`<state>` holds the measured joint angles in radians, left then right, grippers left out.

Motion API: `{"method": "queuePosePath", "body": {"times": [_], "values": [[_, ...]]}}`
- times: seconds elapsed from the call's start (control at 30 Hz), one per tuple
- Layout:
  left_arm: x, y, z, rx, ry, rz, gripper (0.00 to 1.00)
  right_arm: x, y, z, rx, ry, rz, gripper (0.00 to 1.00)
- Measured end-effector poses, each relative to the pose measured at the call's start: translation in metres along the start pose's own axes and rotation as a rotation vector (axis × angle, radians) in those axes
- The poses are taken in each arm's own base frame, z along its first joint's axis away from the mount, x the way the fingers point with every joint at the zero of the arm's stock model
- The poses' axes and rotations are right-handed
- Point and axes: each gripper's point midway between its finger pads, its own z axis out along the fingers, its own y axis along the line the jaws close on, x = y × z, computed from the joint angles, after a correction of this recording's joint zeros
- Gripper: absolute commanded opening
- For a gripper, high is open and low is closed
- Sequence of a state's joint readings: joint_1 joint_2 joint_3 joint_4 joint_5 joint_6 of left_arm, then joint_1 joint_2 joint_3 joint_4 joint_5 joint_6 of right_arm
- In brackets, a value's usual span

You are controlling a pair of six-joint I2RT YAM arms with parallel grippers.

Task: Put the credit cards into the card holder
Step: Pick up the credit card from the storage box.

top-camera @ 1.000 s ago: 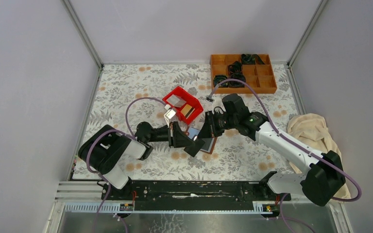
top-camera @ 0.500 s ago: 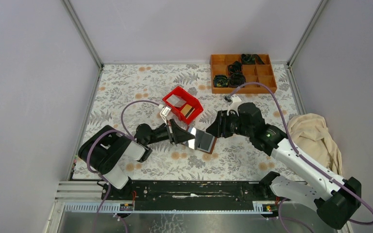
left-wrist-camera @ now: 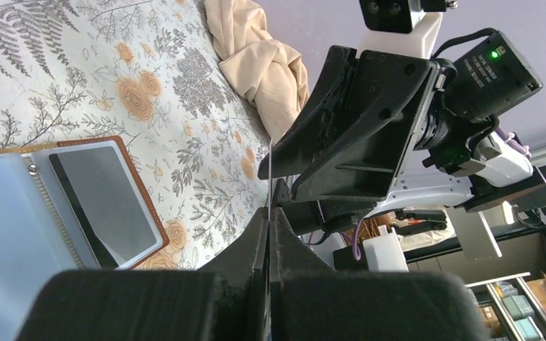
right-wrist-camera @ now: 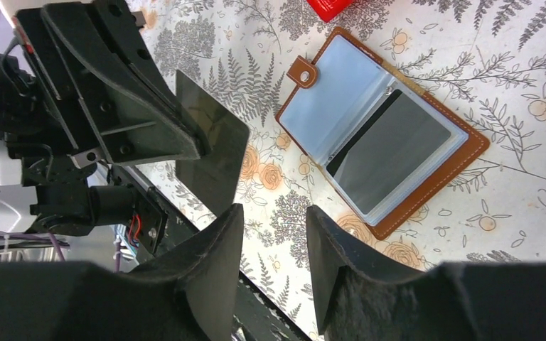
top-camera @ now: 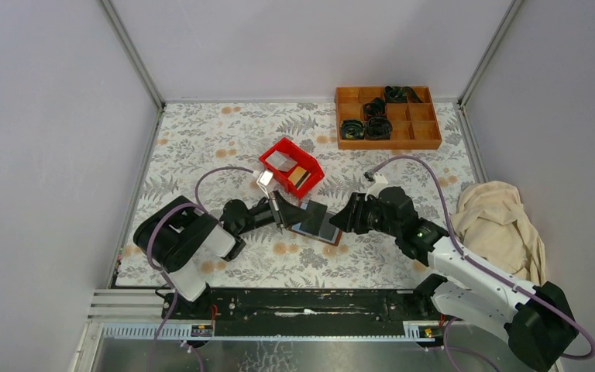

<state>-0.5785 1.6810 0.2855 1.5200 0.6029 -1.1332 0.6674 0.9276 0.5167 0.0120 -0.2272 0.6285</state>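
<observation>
Left fingers are pinching a dark card beside the open card holder, itself sleeving a grey card; right fingers are gaping empty near it; the red bin beside it is holding two cards

- Top view: bright, flat, even light, with only faint shadows under the arms.
- Left wrist: the left gripper at 6 o'clock is a blurry black blob.
- Right wrist: the right gripper is blurry at 6 o'clock too. The credit card looks near-black, and the card holder sleeves have a hazy sheen.
</observation>
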Motion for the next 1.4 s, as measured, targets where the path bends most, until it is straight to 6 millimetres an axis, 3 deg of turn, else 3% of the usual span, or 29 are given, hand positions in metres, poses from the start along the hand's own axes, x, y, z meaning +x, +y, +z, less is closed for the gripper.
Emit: {"method": "queuePosePath", "body": {"times": [0.27, 0.67, 0.8, 0.9, 0.97, 1.03, 1.1, 1.23, 1.4], "values": [[0.008, 0.011, 0.006, -0.038, 0.000, -0.056, 0.00, 0.000, 0.003, 0.009, -0.064, -0.055, 0.063, 0.45], [0.006, 0.007, 0.019, -0.019, -0.006, -0.076, 0.00, 0.007, 0.005, 0.024, -0.126, -0.062, 0.146, 0.43], [0.010, 0.011, 0.022, -0.025, 0.004, -0.090, 0.00, 0.007, 0.009, 0.028, -0.162, -0.060, 0.165, 0.33], [0.011, 0.014, 0.023, -0.031, 0.006, -0.099, 0.00, 0.009, 0.009, 0.032, -0.177, -0.060, 0.185, 0.14], [0.012, 0.017, 0.022, -0.042, 0.007, -0.104, 0.14, 0.011, 0.006, 0.034, -0.181, -0.063, 0.205, 0.01], [0.012, 0.024, 0.022, -0.060, 0.004, -0.115, 0.37, 0.011, 0.006, 0.036, -0.195, -0.068, 0.223, 0.00], [0.012, 0.028, 0.021, -0.074, -0.001, -0.123, 0.50, 0.011, 0.010, 0.036, -0.220, -0.068, 0.239, 0.00], [0.007, 0.030, 0.019, -0.085, -0.032, -0.139, 0.57, 0.012, 0.019, 0.034, -0.260, -0.057, 0.241, 0.00], [-0.003, 0.052, -0.003, -0.182, -0.114, -0.167, 0.59, 0.013, 0.017, 0.031, -0.240, -0.055, 0.246, 0.00]]}}
